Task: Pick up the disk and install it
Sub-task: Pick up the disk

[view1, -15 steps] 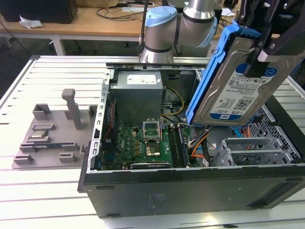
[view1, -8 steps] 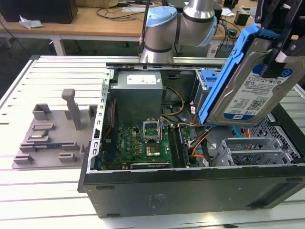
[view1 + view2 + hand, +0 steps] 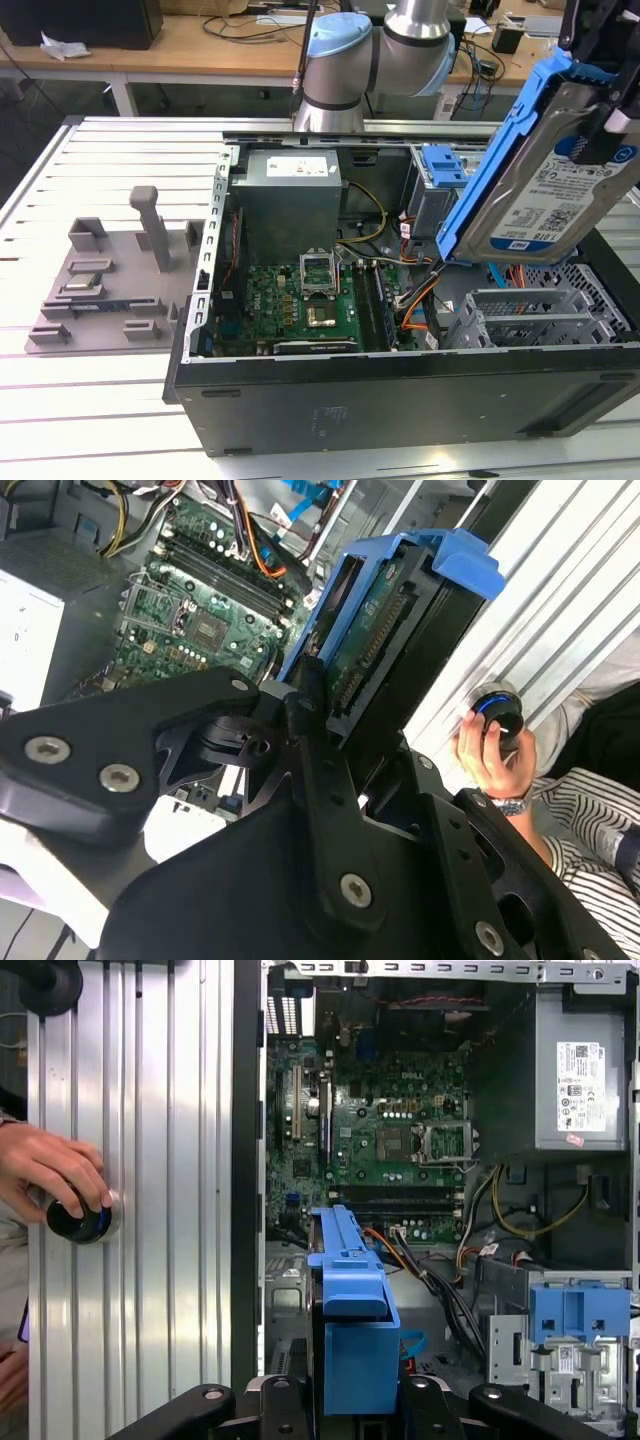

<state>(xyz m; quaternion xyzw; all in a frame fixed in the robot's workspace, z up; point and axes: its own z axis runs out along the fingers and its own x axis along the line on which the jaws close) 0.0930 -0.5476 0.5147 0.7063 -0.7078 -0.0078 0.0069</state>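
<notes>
Disk [image 3: 560,190] (silver, white-and-blue label, blue plastic edging) hangs tilted aloft.

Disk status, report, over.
Gripper shut on the disk. Held tilted above the open computer case, not yet installed. Person's hand on table beside case.

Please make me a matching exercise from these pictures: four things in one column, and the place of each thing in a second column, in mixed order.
1. disk
2. grey metal box with white sticker
3. person's hand
4. grey tray

A. on a round black knob
B. inside the computer case
C. on the table, at the exterior view's left of the case
D. in the air above the case

Pairs: 1-D, 2-B, 3-A, 4-C.
</notes>
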